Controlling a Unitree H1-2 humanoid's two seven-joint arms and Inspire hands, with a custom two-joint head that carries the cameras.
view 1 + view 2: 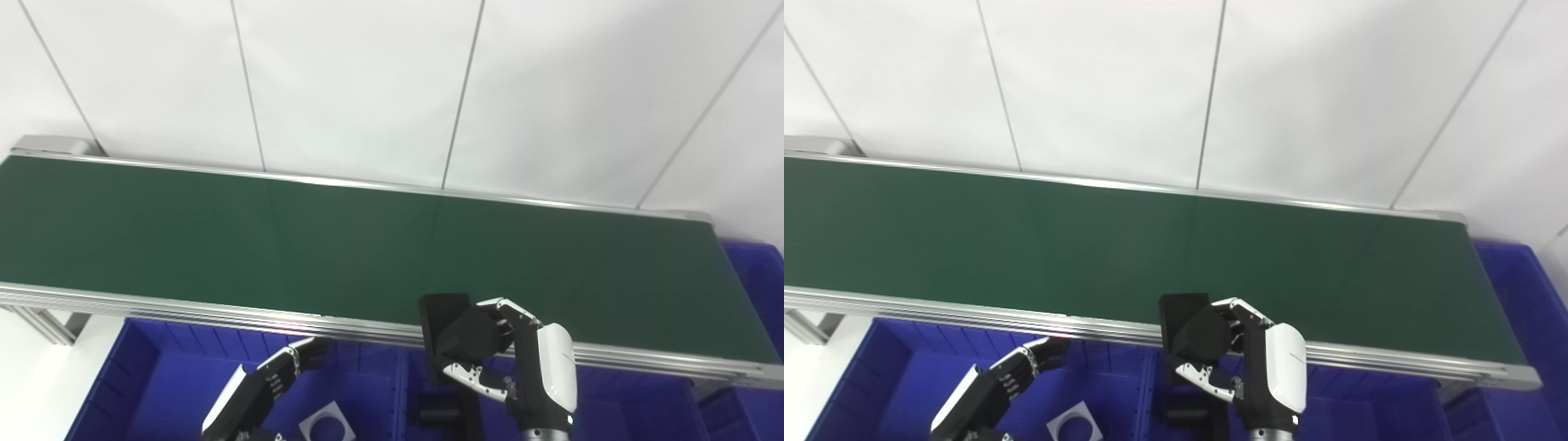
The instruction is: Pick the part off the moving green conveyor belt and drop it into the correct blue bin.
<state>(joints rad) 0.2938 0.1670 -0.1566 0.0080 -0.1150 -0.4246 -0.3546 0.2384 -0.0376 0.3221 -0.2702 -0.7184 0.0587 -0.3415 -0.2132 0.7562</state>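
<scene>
My right hand point(508, 355) is shut on a flat black rectangular part point(442, 318), held upright over the near rail of the green conveyor belt point(306, 239) and above the middle blue bin point(600, 410). Under the held part, inside that bin, lie other black parts point(444, 413). My left hand point(263, 386) hovers open over the left blue bin point(153, 373), fingers pointing toward the belt, holding nothing. A white square part with a round hole point(327, 424) lies in the left bin. The belt surface carries no part.
The belt's aluminium rail point(184, 309) runs between the bins and the belt. Another blue bin point(756, 275) sits past the belt's right end. A white panelled wall stands behind, and the frame leg point(46, 324) is at the left.
</scene>
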